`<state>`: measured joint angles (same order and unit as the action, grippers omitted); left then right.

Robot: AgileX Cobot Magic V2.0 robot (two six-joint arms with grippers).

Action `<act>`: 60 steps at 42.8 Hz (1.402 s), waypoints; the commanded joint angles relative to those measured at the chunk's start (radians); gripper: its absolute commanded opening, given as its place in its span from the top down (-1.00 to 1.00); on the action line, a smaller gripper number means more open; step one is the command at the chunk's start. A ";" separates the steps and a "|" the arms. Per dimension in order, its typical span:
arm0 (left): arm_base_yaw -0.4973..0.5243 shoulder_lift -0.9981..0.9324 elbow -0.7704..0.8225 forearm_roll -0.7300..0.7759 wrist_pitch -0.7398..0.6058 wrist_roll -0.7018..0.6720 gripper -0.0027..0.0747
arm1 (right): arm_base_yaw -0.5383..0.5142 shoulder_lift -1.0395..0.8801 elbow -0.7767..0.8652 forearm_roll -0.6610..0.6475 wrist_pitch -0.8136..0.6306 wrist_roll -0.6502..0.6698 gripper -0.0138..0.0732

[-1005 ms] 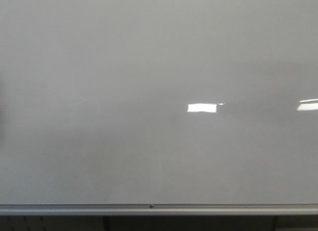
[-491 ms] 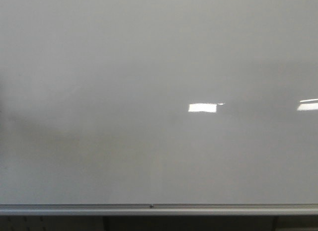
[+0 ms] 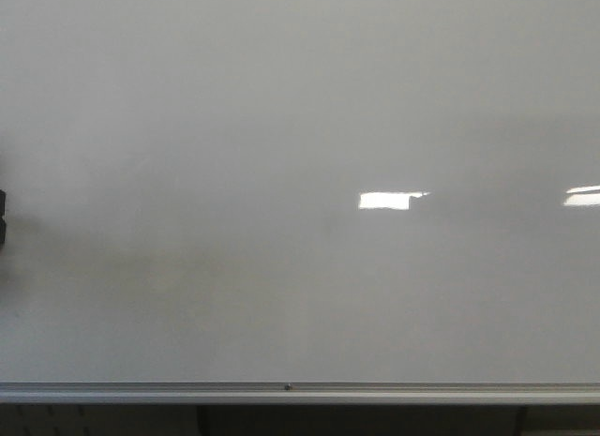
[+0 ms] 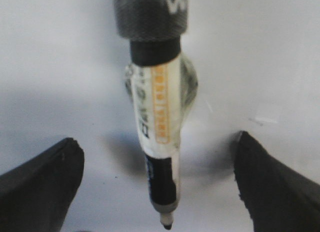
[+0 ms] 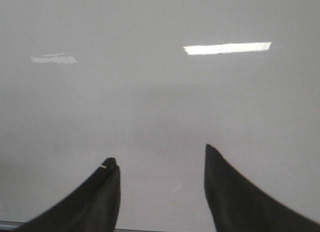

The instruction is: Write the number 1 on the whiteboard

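Observation:
The whiteboard [image 3: 281, 127] fills the front view, glossy grey-white, with its silver frame strip [image 3: 300, 392] along the lower edge. The number 1 is out of view. In the left wrist view a marker [image 4: 159, 117] with a white and orange label and a black tip hangs from a dark holder [image 4: 150, 15] close in front of the whiteboard [image 4: 260, 52]. My left gripper [image 4: 156, 137] is open, its fingers [image 4: 45, 182] wide apart on either side of the marker and not touching it. My right gripper [image 5: 159, 153] is open and faces bare whiteboard [image 5: 150, 92].
Bright rectangular light reflections [image 3: 386, 200] lie on the board at the middle right and at the right edge [image 3: 583, 196]. A small dark part [image 3: 2, 216] shows at the left edge of the front view. A dark gap runs below the frame strip.
A dark part has come into the front view at the left edge. The view has shifted slightly, with the reflections and frame strip a few pixels higher.

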<state>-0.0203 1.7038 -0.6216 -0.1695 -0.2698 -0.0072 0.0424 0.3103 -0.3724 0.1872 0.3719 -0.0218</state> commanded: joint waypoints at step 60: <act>-0.348 -0.404 -0.279 -0.004 1.006 0.430 0.98 | -0.001 0.137 -0.102 0.069 0.057 -0.001 -0.27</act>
<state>-0.3047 1.3309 -0.8394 -0.1058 0.6806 0.3145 0.0424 0.3842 -0.4059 0.2358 0.4480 -0.0218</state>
